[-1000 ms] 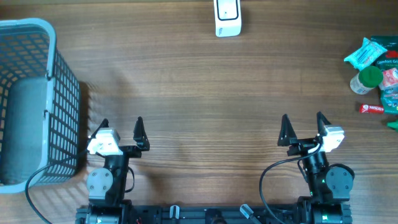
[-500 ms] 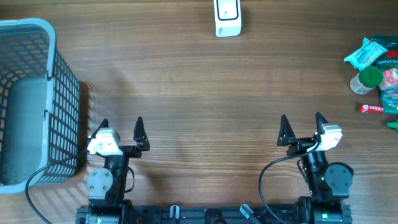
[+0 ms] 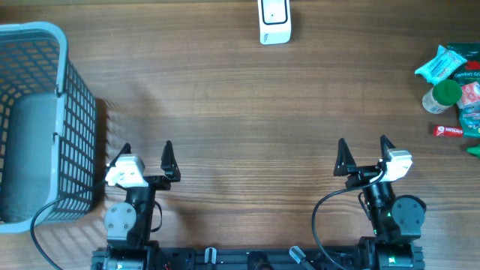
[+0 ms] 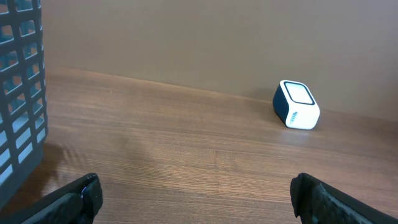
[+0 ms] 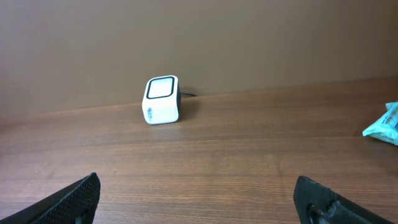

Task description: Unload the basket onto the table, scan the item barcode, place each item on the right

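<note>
A white barcode scanner [image 3: 274,21] stands at the table's far edge, near the middle; both wrist views catch it too, scanner [image 4: 296,104] and scanner [image 5: 163,100]. Several grocery items lie at the right edge: a teal packet [image 3: 442,63], a green-capped bottle [image 3: 441,96] and a small red bar [image 3: 450,130]. The teal packet's corner [image 5: 387,124] shows in the right wrist view. My left gripper [image 3: 145,152] hangs open over bare wood at the front left. My right gripper [image 3: 364,148] is open at the front right, well short of the items. Neither holds anything.
A grey plastic basket [image 3: 60,120] takes up the left side of the table, its wall [image 4: 18,93] close to my left gripper. A brown wall rises behind the scanner.
</note>
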Action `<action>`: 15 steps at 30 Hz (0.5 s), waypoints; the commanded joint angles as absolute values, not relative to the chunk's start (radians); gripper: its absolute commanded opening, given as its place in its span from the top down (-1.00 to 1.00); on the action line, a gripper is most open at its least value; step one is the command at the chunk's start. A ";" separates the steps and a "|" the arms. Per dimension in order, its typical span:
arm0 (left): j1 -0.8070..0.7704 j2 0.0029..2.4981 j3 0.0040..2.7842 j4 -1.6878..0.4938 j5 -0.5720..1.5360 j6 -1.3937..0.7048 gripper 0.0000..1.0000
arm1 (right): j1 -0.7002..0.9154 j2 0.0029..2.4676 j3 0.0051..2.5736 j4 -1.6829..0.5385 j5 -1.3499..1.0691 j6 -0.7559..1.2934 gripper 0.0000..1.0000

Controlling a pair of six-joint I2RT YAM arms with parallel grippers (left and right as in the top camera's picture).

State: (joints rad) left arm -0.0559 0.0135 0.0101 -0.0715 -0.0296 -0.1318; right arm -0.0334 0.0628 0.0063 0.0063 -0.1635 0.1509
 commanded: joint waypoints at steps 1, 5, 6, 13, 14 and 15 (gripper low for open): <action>-0.047 0.005 0.006 -0.070 -0.046 -0.112 -1.00 | -0.029 0.068 0.005 0.013 -0.177 0.131 -0.99; -0.047 0.005 0.006 -0.069 -0.046 -0.112 -1.00 | -0.029 0.068 0.005 0.013 -0.177 0.131 -1.00; -0.047 0.005 0.006 -0.069 -0.046 -0.112 -1.00 | -0.029 0.068 0.005 0.013 -0.177 0.131 -0.99; -0.047 0.005 0.006 -0.069 -0.046 -0.112 -1.00 | -0.029 0.062 0.005 0.009 -0.135 0.131 -0.99; -0.047 0.005 0.006 -0.069 -0.046 -0.112 -1.00 | -0.030 0.061 0.005 0.009 -0.131 0.128 -1.00; -0.047 0.005 0.006 -0.069 -0.046 -0.112 -1.00 | -0.029 0.061 0.005 0.006 -0.114 0.122 -0.99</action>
